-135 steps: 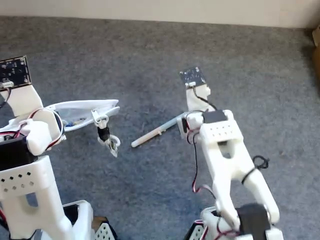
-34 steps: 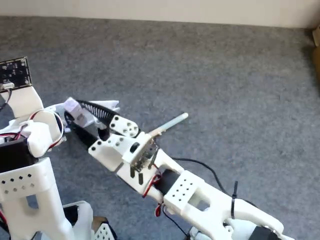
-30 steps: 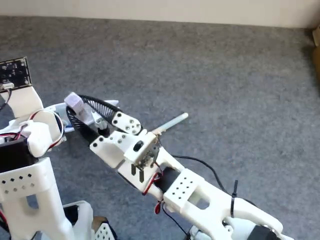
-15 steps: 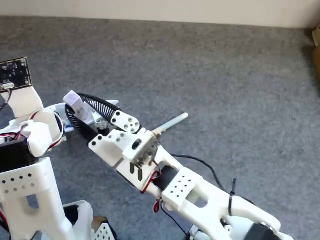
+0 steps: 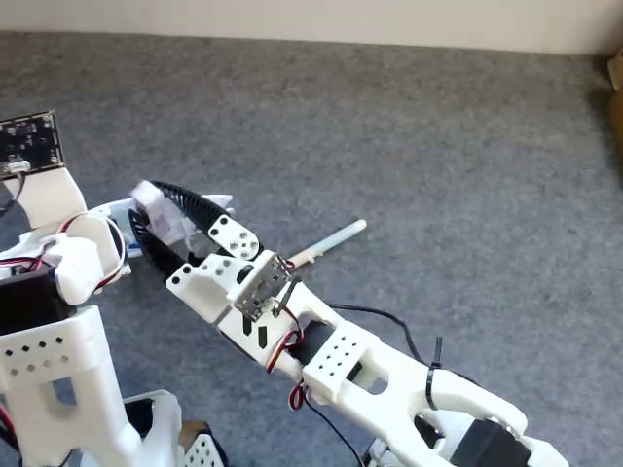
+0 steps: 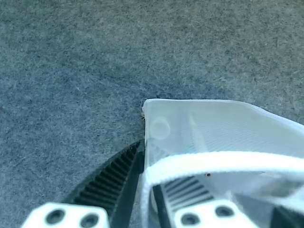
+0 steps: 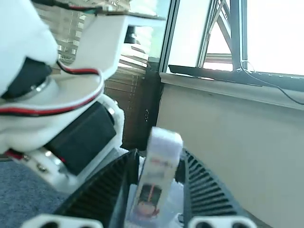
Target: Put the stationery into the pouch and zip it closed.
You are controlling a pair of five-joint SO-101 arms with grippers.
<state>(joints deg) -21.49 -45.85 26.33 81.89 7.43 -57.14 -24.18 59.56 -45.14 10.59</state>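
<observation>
- On the far left, the left arm (image 5: 58, 321) stands at the near edge of the grey carpet (image 5: 467, 146).
- The left gripper (image 6: 148, 171) is pinched tight on the rim of the pouch (image 6: 223, 130). One black finger is outside the see-through wall and one is inside it. We think this grip holds the mouth of the pouch open.
- The pouch is just beside the left arm and low over the carpet. We cannot tell if it rests on the carpet or hangs a little above it.
- The right arm (image 5: 370, 370) runs from the near right corner across to the pouch.
- The right gripper (image 7: 159, 161) is letting go of a small white block (image 7: 156, 183) with a label on it. The block stands up between the two ridged black fingers.
- From above, the block is right at the mouth of the pouch. We cannot tell if it is inside the pouch or just over it.
- To the right of that, a long pale pen (image 5: 326, 241) lies on the carpet. It is just beside the right arm and outside the pouch.
- We think the task is about half done. The pouch is open and held, and the block is at the mouth and just being let go.
- What is left, we think: drop the block in, pick up the pen and put it in too, then pull the zip shut. The zip is not closed yet.
</observation>
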